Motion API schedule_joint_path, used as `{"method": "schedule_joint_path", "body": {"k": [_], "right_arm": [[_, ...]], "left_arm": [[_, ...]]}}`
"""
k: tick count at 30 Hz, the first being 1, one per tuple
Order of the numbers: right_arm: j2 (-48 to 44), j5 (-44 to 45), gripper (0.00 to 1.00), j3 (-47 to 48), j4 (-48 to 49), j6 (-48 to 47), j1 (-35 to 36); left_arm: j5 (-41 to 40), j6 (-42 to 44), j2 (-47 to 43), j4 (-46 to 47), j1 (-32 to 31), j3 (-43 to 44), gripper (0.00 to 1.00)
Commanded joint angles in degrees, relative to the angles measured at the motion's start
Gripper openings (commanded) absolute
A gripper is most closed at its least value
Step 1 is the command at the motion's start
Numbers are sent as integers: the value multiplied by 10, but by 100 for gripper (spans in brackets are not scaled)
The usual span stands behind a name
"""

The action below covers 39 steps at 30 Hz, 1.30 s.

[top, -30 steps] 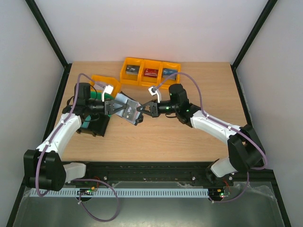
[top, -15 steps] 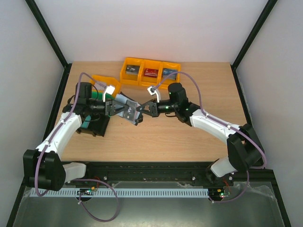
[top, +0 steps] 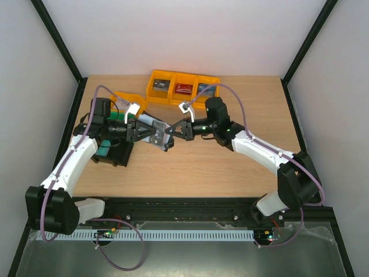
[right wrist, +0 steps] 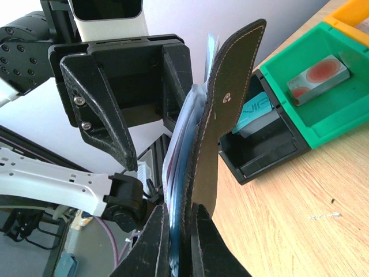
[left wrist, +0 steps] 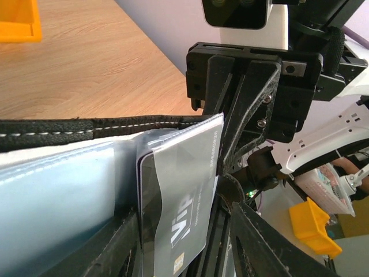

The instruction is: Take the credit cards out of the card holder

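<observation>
As the overhead view shows it, the card holder point(top: 154, 130) is held up over the table point(top: 202, 170) at middle left of the frame, between my two grippers. Its long axis runs from upper left down to lower right.

My right gripper point(top: 172, 131) has hold of it. In the right wrist view the fingers point(right wrist: 154, 242) are pinched tight on its lower edge. The black flap stands on edge, rising from bottom centre toward the top of the frame.

My left gripper point(top: 140, 130) sits at the other end, its fingers point(left wrist: 256, 242) parted a moderate way and clamping nothing that I can see. Between them, in the left wrist view, a grey card point(left wrist: 184, 190) marked VIP sticks out of a clear pocket. Its long axis is near upright in the frame, leaning right at the top. The holder's stitched edge runs level from the left edge to the centre.

Across the top of the overhead frame a yellow tray point(top: 183, 75) has three compartments, holding a dark item point(top: 161, 85), a red one point(top: 184, 89) and a blue one point(top: 206, 88). A second yellow bin point(top: 125, 97) sits at upper left; I cannot tell what is in it.

At the right of the right wrist view a green bin point(right wrist: 346, 101) holds a pale pack point(right wrist: 317, 78) with red spots. The black bin point(right wrist: 265, 156) just beside it holds a teal box point(right wrist: 253, 112).
</observation>
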Motion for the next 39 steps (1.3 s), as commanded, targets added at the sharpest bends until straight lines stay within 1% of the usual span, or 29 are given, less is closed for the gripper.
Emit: {"method": "schedule_joint_path", "body": {"k": [1,5,8,9,11,13,16,17,18,20,21,22,27,31,34,39], "right_arm": [[8,-13,1,39,48,-11,4],[6,-31,2,37,63,-7,-2],[-1,-51,2,40,73,-2,-3],[-4,-50,2,42,72,-4,-3],[-9,-30,2,51,49,-15,-3],[-12,-26,1,61,32,-19,-3],[-18,-31,2,62,44,-9,-2],[-19,-29,2,61,45,-10,-2],[-20,-27,2,62,44,-11,-2],[-21,-24,2,61,42,-12,-2],[-23,-23,2,61,41,-12,-2],[-24,-22,2,59,40,-12,-2],[-35,-4,2,47,21,-28,-2],[-37,6,2,46,-6,-46,-3],[-41,13,2,47,-44,-82,-10],[-43,8,2,41,-60,-92,-30]], "left_arm": [[80,59,-4,-65,-33,39,44],[89,138,-2,-142,-25,72,48],[91,138,1,-144,-13,81,47],[79,143,1,-145,-15,84,48],[25,145,-2,-142,-28,94,48],[-25,140,-2,-134,-35,103,51],[-51,121,-6,-113,-47,109,51],[-52,115,-7,-108,-54,111,48],[-51,111,-7,-106,-62,114,40],[-39,106,-7,-106,-73,122,15],[-26,103,-9,-106,-74,123,5],[-18,104,-12,-108,-74,124,2],[28,119,-23,-137,-67,121,2],[33,117,-25,-138,-52,107,2],[39,122,-26,-143,-26,92,2],[41,145,-24,-158,-4,92,2]]}}
